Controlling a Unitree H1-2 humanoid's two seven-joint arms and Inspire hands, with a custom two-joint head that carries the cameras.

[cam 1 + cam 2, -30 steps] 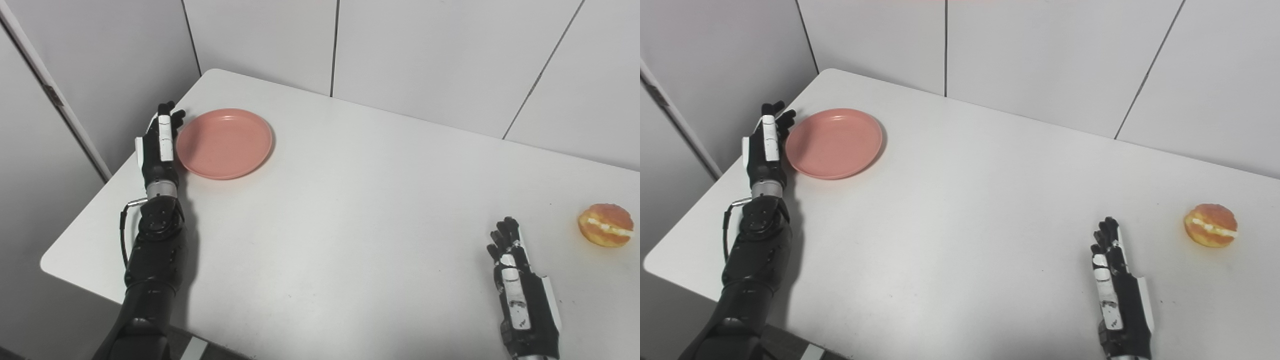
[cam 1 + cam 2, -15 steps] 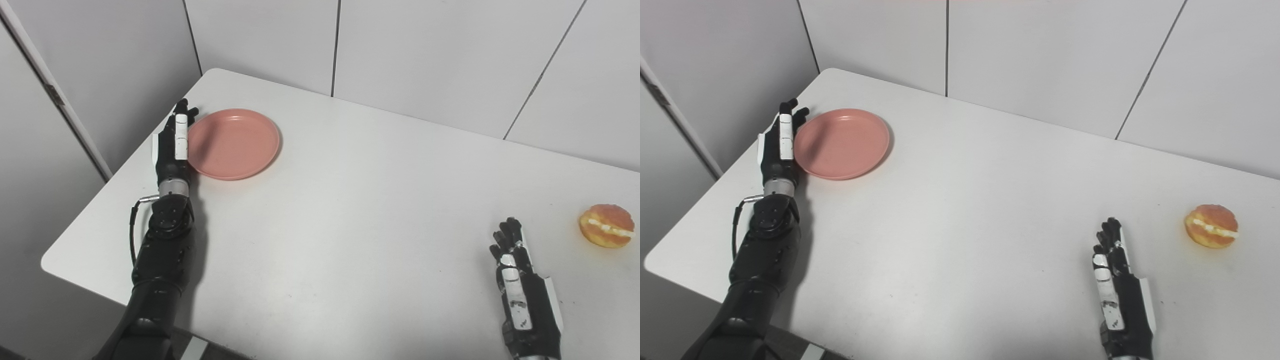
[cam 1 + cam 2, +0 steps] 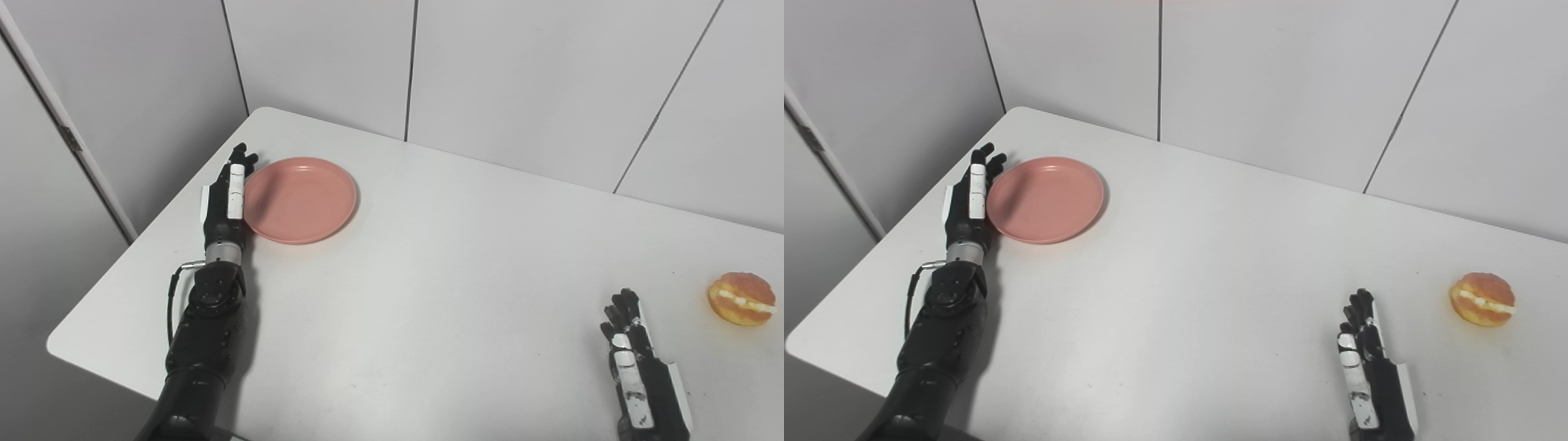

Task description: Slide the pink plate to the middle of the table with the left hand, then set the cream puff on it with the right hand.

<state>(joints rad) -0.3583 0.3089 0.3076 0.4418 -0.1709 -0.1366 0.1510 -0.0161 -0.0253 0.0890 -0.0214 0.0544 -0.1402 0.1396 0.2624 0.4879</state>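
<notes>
Layout on the counter, seen from the head cameras.

Plate resting toward the far left corner, well short of the middle. Left hand edge-on against the plate's left rim, fingers extended toward the back wall, arm running in from the near left edge. Cream puff sitting far right, about midway between front and back, well apart from the plate. Right hand lying near the front right edge, fingers pointing away, left of and nearer than the cream puff, not touching it.

Both hands flat, fingers extended
</notes>
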